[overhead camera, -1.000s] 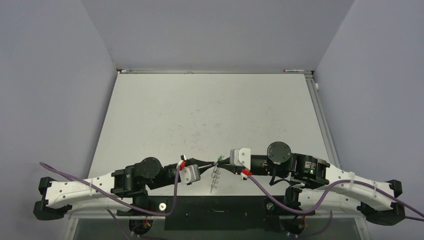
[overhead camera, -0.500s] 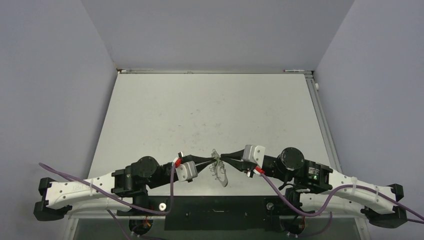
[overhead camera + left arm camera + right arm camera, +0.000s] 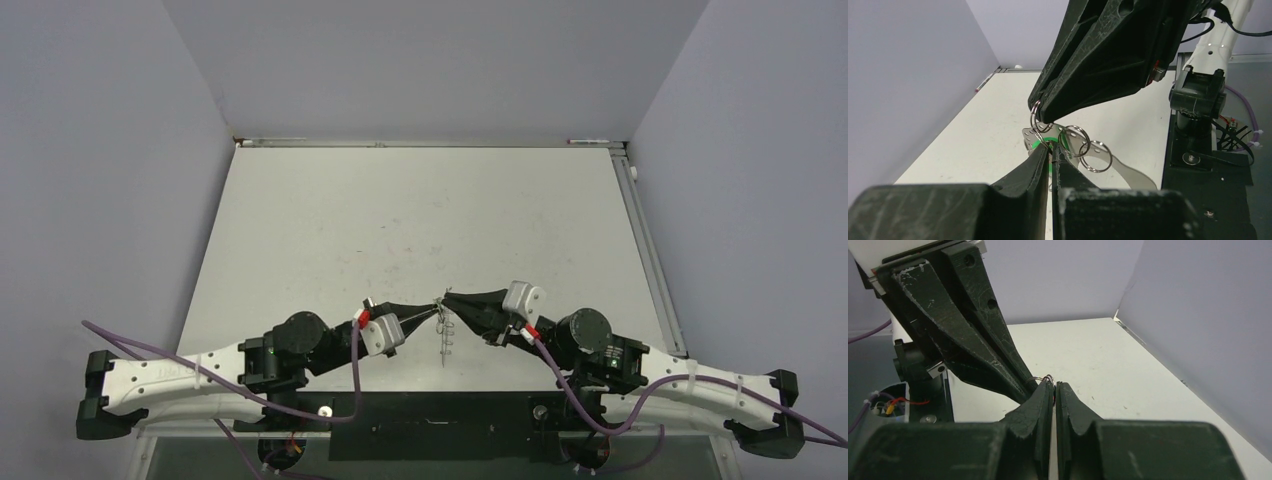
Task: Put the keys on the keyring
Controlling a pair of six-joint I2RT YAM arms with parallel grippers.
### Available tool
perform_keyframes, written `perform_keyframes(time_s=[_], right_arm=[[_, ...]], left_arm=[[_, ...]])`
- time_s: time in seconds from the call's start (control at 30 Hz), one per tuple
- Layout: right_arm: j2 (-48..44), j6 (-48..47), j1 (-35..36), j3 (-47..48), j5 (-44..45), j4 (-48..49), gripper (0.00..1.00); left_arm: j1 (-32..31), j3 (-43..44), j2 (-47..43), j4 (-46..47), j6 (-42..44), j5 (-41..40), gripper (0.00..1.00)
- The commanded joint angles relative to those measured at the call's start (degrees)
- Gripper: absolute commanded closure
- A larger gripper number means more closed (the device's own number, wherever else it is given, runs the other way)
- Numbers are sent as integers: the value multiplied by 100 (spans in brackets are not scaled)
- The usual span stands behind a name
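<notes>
Low on the table in the top view, my left gripper (image 3: 436, 311) and right gripper (image 3: 446, 297) meet tip to tip, with the grey keyring (image 3: 447, 340) hanging below them. In the left wrist view my left gripper (image 3: 1050, 149) is shut on the bright green tag (image 3: 1039, 145), right against the flat keyring (image 3: 1128, 172). Just above, my right gripper (image 3: 1041, 113) is shut on one small wire loop (image 3: 1034, 113) of the ring. Two more wire loops (image 3: 1075, 142) hang along the rim. In the right wrist view my right gripper (image 3: 1054, 385) pinches that loop (image 3: 1041, 378).
The white table (image 3: 420, 220) stretches beyond the grippers to grey walls on three sides. A dark base plate (image 3: 440, 415) with the arm mounts lies along the near edge. Purple cables (image 3: 560, 385) trail from both wrists.
Both gripper tips have moved farther up the table and slightly right, still together. The keyring swung with them and now hangs narrower, edge-on. Both grippers stayed shut.
</notes>
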Motion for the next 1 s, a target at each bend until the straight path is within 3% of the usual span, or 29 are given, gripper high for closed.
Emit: perform_keyframes(time_s=[0.0,0.4,0.43,0.53,0.6,0.7,0.97], right_arm=[[-61,202,-20,-59,533,1349,95],[-150,529,-18,-191,882,1682,95],[-142,546,-14,-231,886,1704,95],[-99,575,-14,-291,870,1697,95],[-116,578,-13,-284,808,1644,95],[-203,533,-15,-252,584,1447,95],[-490,217,-22,-24,-598,616,95]], left_arm=[[-59,32,195,248,17,250,100],[-111,49,397,324,126,111,100],[-117,79,427,334,126,69,95],[-127,138,475,249,167,16,66],[-129,129,393,166,178,-12,56],[-137,106,71,-21,116,4,52],[-164,202,-1161,-773,-155,361,55]])
